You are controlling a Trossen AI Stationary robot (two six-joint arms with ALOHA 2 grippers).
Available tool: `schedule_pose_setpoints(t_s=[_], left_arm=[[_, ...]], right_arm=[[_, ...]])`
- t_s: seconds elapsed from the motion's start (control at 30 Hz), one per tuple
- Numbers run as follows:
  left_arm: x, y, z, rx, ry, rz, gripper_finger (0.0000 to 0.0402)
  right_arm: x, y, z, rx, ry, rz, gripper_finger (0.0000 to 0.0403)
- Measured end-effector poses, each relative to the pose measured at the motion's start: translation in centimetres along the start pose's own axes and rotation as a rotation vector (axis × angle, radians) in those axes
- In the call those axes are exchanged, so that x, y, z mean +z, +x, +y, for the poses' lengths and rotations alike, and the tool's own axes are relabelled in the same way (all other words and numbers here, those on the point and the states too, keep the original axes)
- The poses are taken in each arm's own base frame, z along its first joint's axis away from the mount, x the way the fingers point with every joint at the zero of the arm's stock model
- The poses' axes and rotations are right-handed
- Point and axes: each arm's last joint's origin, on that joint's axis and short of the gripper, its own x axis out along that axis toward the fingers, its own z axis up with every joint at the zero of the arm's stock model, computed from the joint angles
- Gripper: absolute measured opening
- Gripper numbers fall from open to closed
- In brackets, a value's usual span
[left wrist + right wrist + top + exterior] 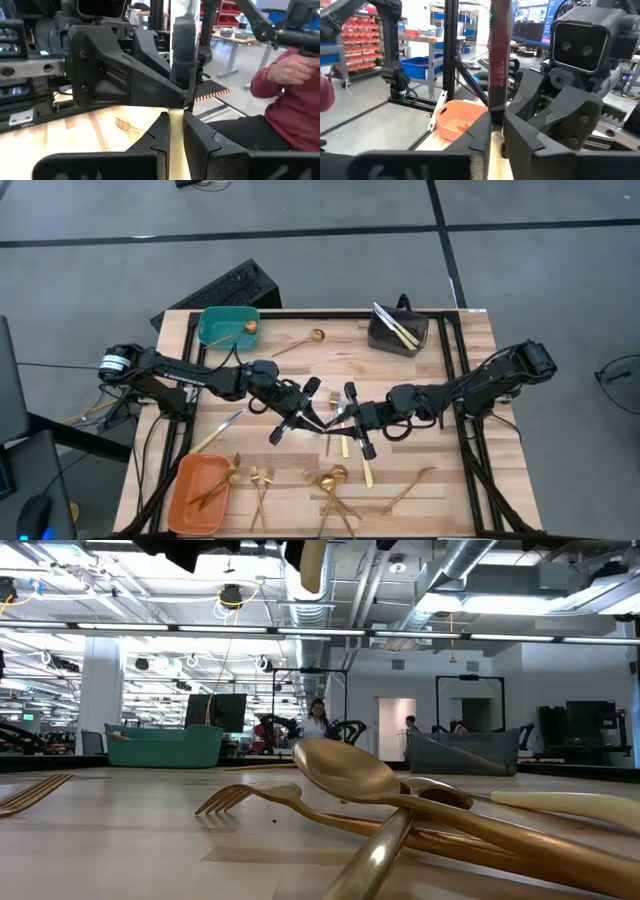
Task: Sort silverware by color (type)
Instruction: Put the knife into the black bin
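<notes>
Both arms met over the middle of the wooden slatted bench [440, 380], and between them stood one knife with a silver blade and a pale gold handle [176, 135]. The left tool [176, 131] was clenched on the pale handle, as its own wrist view showed. The right tool [496, 134] was still closing on the same piece; in its wrist view the blade rose straight up between the dark fingers [525, 132]. I judged this to be a handover in mid-air, the left tool grasping the one knife while the right closed on it.

To do it well, only one arm should let go, and only once the other grip is firm. Whichever arm keeps the knife should draw away along the knife's length, not sideways, or the slim piece may twist and drop.

Of the rest, three bins stood on the bench. A dark grey bin [397, 332] at the far right held knives already, so I took it for this knife's place. A teal bin [226, 326] at the far left held a gold spoon [248, 328], and an orange bin [198, 492] at the near left held gold forks. Loose gold forks and spoons [335, 477] lay along the near edge, well apart from the tools. A person in a red sleeve [280, 85] sat beyond the bench.
</notes>
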Motion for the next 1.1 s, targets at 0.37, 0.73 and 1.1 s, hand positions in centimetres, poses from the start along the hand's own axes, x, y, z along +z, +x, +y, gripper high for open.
schedule_pose_setpoints(t_s=[0.37,0.73,1.1], left_arm=[[-0.3,-0.1,0.3,0.137,-0.134,0.027,0.0016],[-4.2,-1.9,1.9,0.806,-0.286,0.37,0.0017],[-4.4,-1.8,1.3,0.862,-0.26,0.406,0.0018]], right_arm=[[-0.1,-0.1,-0.5,-0.028,-0.012,0.016,0.0019],[0.5,-5.6,-5.6,-0.994,-0.296,0.507,0.0019],[-2.7,-12.9,-17.5,-1.226,-0.193,0.925,0.0019]])
